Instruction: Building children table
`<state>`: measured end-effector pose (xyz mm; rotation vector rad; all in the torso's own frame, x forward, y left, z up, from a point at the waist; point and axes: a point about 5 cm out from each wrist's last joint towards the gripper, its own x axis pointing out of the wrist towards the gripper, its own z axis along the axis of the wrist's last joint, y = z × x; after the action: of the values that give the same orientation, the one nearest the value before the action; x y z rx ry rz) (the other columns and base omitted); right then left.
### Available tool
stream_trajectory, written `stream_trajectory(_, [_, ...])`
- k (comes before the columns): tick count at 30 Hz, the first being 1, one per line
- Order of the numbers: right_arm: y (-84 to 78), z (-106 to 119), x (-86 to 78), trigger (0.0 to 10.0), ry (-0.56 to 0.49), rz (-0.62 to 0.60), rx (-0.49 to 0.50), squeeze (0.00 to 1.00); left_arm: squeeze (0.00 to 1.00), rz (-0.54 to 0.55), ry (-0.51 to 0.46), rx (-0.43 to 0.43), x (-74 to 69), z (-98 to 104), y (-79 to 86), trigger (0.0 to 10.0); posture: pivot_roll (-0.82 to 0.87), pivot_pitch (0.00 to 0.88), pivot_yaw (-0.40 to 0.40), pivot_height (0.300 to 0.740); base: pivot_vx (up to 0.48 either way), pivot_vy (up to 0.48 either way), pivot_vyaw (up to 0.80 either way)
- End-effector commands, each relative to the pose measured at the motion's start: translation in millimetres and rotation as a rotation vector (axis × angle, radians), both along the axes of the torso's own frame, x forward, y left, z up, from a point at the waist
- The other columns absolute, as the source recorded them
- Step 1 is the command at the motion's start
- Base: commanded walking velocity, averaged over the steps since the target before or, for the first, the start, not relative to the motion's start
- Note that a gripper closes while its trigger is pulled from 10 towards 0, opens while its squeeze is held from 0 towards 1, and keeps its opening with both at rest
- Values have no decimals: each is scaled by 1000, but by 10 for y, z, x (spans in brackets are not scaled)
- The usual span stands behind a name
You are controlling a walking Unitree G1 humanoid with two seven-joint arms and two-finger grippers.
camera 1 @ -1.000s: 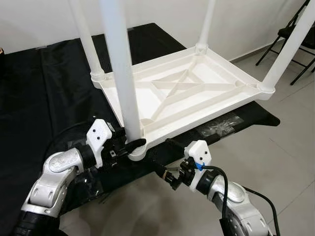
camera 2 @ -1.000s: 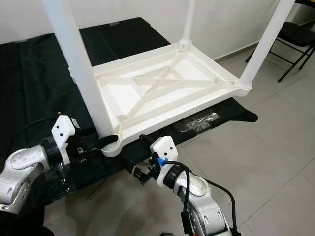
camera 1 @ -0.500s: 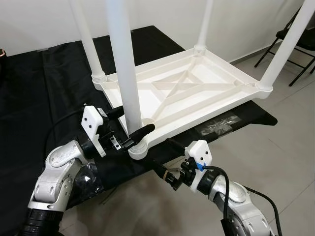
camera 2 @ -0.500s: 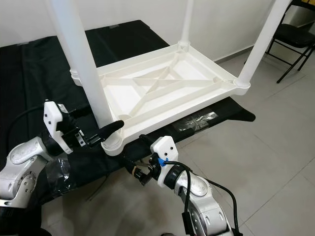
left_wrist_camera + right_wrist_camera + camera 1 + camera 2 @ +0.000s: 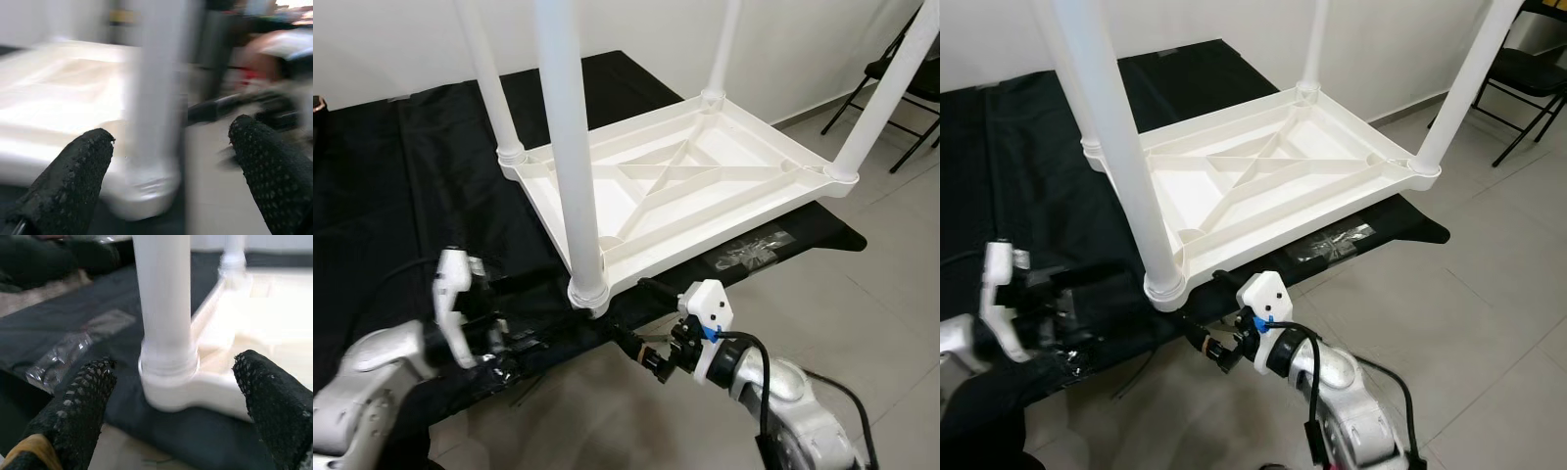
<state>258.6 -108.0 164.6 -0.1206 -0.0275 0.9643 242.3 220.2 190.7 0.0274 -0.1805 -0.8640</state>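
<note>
I see the table (image 5: 685,191) inverted on the black cloth (image 5: 401,176), 4 legs up for fitting. Left gripper (image 5: 171,181) and right gripper (image 5: 173,416) both spread, flanking the near leg (image 5: 570,147), gripping nothing.

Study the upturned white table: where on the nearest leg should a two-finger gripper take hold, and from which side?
Grip the nearest leg low on its round shaft, just above the collar seating it in the table top. Come in level from the open floor side, where the right gripper waits. The leg stands upright, so the fingers can probably straddle it.
</note>
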Motion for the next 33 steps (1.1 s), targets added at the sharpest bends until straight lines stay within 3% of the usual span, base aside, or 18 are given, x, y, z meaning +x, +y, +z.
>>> stream_trajectory(1, [72, 22, -46, 10000, 9, 71, 4, 0, 690, 46, 15, 1, -32, -46, 74, 10000, -26, 184, -29, 740, 0, 0, 0])
stream_trajectory(2, [72, 22, -46, 10000, 9, 71, 4, 0, 690, 46, 15, 1, -32, -46, 74, 10000, -26, 184, -29, 740, 0, 0, 0])
stream_trajectory(3, [91, 70, -39, 10000, -6, 113, -11, 0, 220, 81, 18, -14, -52, -64, 105, 10000, -16, 190, -39, 740, 0, 0, 0])
stream_trajectory(4, [108, 146, -9, 10000, -22, 150, -18, 0, 0, 116, 29, -28, -89, -102, 126, 10000, -6, 197, -50, 740, 0, 0, 0])
stream_trajectory(7, [120, 282, 78, 10000, -57, 190, -34, 0, 0, 171, 59, -72, -163, -200, 125, 10000, 2, 203, -56, 740, 0, 0, 0])
stream_trajectory(11, [85, 425, 201, 10000, -92, 212, -57, 0, 0, 159, 113, -131, -320, -355, -52, 10000, 9, 217, -68, 740, 0, 0, 0])
stream_trajectory(14, [-79, 614, 410, 10000, -111, 241, -106, 0, 0, 118, 136, -172, -577, -474, -445, 10000, 25, 235, -88, 740, 0, 0, 0])
stream_trajectory(19, [-161, 772, 526, 10000, -93, 316, -104, 0, 0, 100, 132, -193, -679, -483, -629, 10000, 37, 248, -98, 740, 0, 0, 0])
stream_trajectory(23, [-125, 847, 549, 10000, -85, 439, -115, 0, 0, 142, 96, -201, -680, -451, -681, 10000, 35, 253, -104, 740, 0, 0, 0])
stream_trajectory(25, [-35, 908, 515, 10000, -65, 576, -123, 0, 0, 192, 68, -203, -671, -432, -707, 10000, 46, 262, -111, 740, 0, 0, 0])
stream_trajectory(27, [3, 945, 516, 10000, -62, 637, -131, 0, 0, 214, 58, -203, -677, -424, -731, 10000, 46, 262, -111, 740, 0, 0, 0])
stream_trajectory(30, [6, 956, 545, 10000, -68, 649, -150, 0, 0, 227, 56, -204, -691, -421, -736, 10000, 55, 267, -115, 740, 0, 0, 0])
stream_trajectory(33, [1, 1012, 690, 10000, -98, 627, -183, 0, 0, 276, 50, -187, -740, -412, -674, 10000, 68, 279, -118, 740, 0, 0, 0])
